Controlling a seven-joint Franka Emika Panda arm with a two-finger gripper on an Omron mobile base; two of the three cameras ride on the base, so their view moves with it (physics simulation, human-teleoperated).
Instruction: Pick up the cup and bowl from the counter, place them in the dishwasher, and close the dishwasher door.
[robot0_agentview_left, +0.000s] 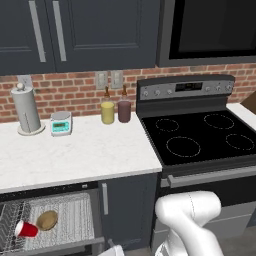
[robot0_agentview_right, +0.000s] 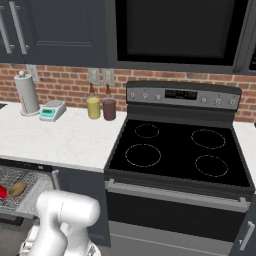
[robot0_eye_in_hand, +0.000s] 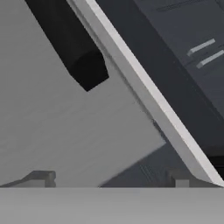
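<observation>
The red cup (robot0_agentview_left: 26, 229) lies on its side in the dishwasher's white wire rack (robot0_agentview_left: 75, 215), below the white marble counter (robot0_agentview_left: 75, 150). The brown bowl (robot0_agentview_left: 47, 220) rests just right of the cup. Both also show at the left edge of the right base view, the cup (robot0_agentview_right: 2, 192) beside the bowl (robot0_agentview_right: 17, 188). In the hand view my gripper (robot0_eye_in_hand: 111, 179) is open and holds nothing, its fingertips (robot0_eye_in_hand: 43, 177) wide apart. It sits very close to a flat grey panel (robot0_eye_in_hand: 65, 131) with a pale edge. This looks like the dishwasher door, seen at a slant.
A black stovetop (robot0_agentview_left: 200, 135) stands right of the counter. At the back of the counter are a paper towel roll (robot0_agentview_left: 26, 110), a small scale (robot0_agentview_left: 61, 123), a yellow jar (robot0_agentview_left: 107, 112) and a maroon jar (robot0_agentview_left: 124, 110). A black bar (robot0_eye_in_hand: 74, 52) crosses the panel.
</observation>
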